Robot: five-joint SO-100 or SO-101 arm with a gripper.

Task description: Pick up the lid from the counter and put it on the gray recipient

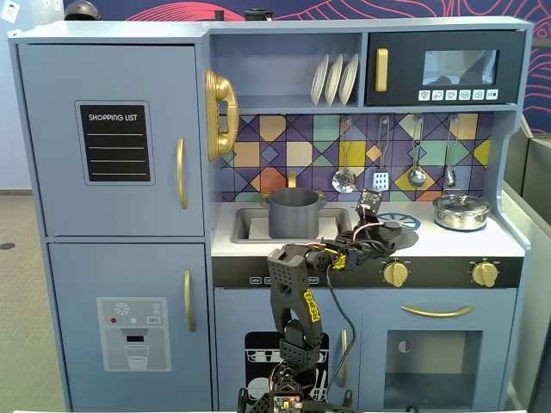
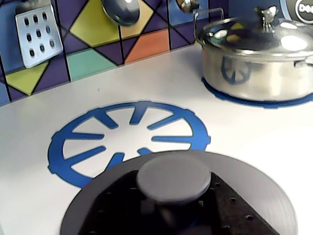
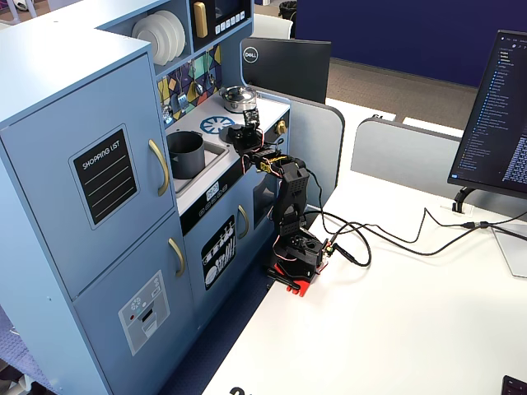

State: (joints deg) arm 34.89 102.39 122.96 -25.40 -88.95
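A fixed view showed the toy kitchen [image 1: 267, 215] with the gray pot [image 1: 294, 213] standing open in its sink, ready to take a cover. The arm [image 1: 297, 292] reached forward and low over the stovetop [image 2: 244, 142]. The lid [image 2: 254, 186] lay flat beside the blue burner print [image 2: 73, 147], the jaws around its knob [image 2: 173, 177]; whether they gripped, I could not tell.
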